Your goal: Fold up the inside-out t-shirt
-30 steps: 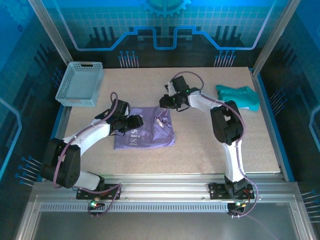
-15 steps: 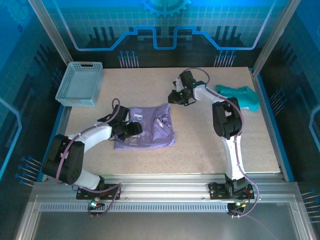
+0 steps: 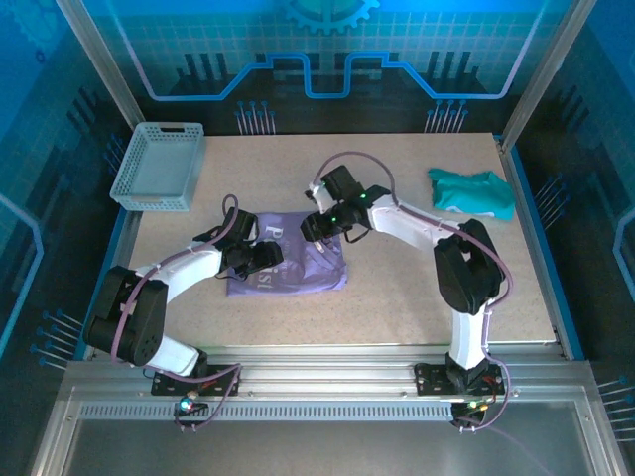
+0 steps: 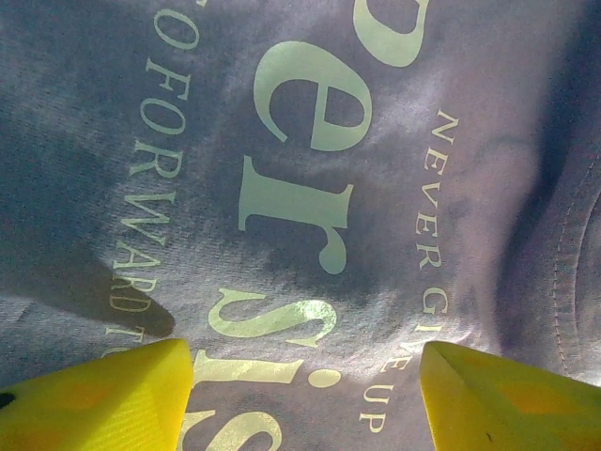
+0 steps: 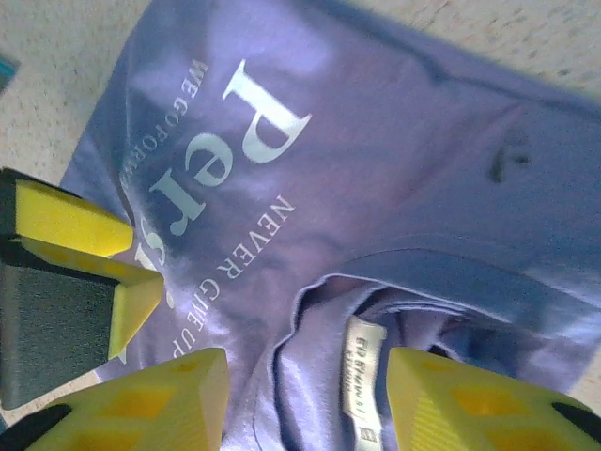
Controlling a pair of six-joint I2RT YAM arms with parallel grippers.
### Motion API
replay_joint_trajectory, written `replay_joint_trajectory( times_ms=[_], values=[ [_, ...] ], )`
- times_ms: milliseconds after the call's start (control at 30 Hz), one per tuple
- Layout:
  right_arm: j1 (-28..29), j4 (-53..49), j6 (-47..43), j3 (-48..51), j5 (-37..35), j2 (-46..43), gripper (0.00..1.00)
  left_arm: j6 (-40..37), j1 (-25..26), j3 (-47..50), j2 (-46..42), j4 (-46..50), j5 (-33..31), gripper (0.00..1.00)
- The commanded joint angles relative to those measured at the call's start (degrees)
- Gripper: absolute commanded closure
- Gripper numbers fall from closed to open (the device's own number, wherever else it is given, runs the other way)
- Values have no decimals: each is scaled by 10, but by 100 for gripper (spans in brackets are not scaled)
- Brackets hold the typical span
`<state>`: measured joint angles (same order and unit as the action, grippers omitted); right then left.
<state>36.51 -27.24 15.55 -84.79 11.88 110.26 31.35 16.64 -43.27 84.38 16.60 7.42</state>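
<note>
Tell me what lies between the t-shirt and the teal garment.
In the top view, bare table lies between the t-shirt and the teal garment, with the right arm stretched across above it.

Top view: left gripper [image 3: 270,253] covers pt of t-shirt [image 3: 308,276]. Left wrist: print [image 4: 300,188] cut off at frame edges. Right wrist: neck label [image 5: 362,381] txt too small/blurred to read.
</note>
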Motion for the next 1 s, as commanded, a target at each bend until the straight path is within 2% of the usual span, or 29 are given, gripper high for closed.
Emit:
replay_joint_trajectory(
  times_ms=[0,100,200,333,467,600,667,767,867,967],
  values=[
    [-9,-17,1,-15,-14,35,49,-18,-2,-2,-7,9,7,34],
    [-5,-14,1,3,-11,16,48,-21,-2,-13,-20,27,-10,34],
    [-1,-6,-3,57,-13,-40,47,-22,-7,-19,-46,27,-29,34],
    [26,8,7,134,-11,-112,44,-12,-38,-22,-64,-7,-27,34],
    [69,53,65,207,1,-136,44,-5,-67,-74,11,-49,19,34],
    [77,109,127,260,18,-125,44,-17,-82,-158,122,-55,34,34],
    [73,105,139,262,0,-108,45,-18,-99,-194,173,-29,37,34],
    [47,77,139,242,-18,-70,45,-16,-114,-193,200,0,45,35],
    [5,60,131,225,-27,-44,45,-18,-111,-137,178,4,64,35],
    [-38,44,112,201,-25,-25,45,4,-84,-47,103,-18,94,35]
  ],
)
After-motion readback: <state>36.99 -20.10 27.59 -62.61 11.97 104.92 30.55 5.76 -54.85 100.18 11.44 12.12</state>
